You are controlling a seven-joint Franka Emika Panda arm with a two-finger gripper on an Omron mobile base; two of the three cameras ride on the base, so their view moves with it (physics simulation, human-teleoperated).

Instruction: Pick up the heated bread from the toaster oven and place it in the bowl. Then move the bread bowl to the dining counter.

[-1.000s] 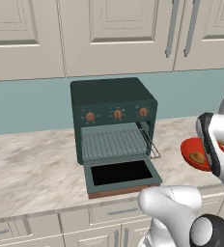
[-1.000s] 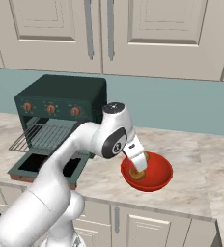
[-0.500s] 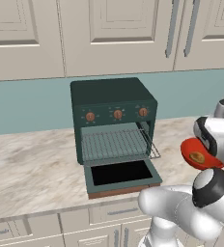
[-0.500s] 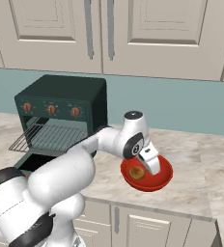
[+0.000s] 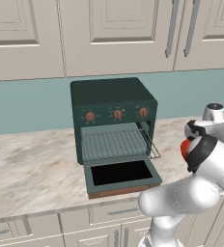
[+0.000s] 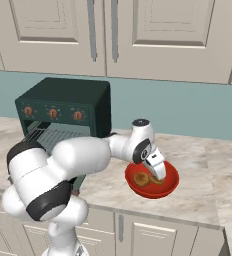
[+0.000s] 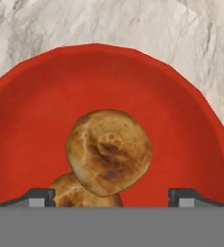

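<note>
The glossy red bowl point(image 6: 164, 186) sits on the marble counter to the right of the toaster oven point(image 6: 63, 107). Browned bread point(image 7: 109, 152) lies in the bowl point(image 7: 181, 106), with a second lump under its lower left edge. My gripper point(image 7: 111, 197) hangs just over the bowl, open, with its fingertips point(image 7: 36, 195) wide apart on either side of the bread point(image 6: 142, 178). In the left base view a sliver of the bowl point(image 5: 184, 147) shows behind my arm. The dark green toaster oven point(image 5: 114, 120) stands with its door point(image 5: 121, 173) dropped open and its wire rack point(image 5: 116, 142) pulled out. The dining counter is out of view.
Cream wall cabinets point(image 6: 113, 35) hang above a teal backsplash point(image 6: 188, 107). The counter's front edge point(image 6: 153, 212) runs close below the bowl. Bare marble point(image 5: 27, 164) stretches left of the oven, and more point(image 6: 213, 165) lies right of the bowl.
My arm's elbow and forearm have swung around while the hand stayed over the bowl. The bowl and the oven have not moved, but one piece of bread has shifted within the bowl.
</note>
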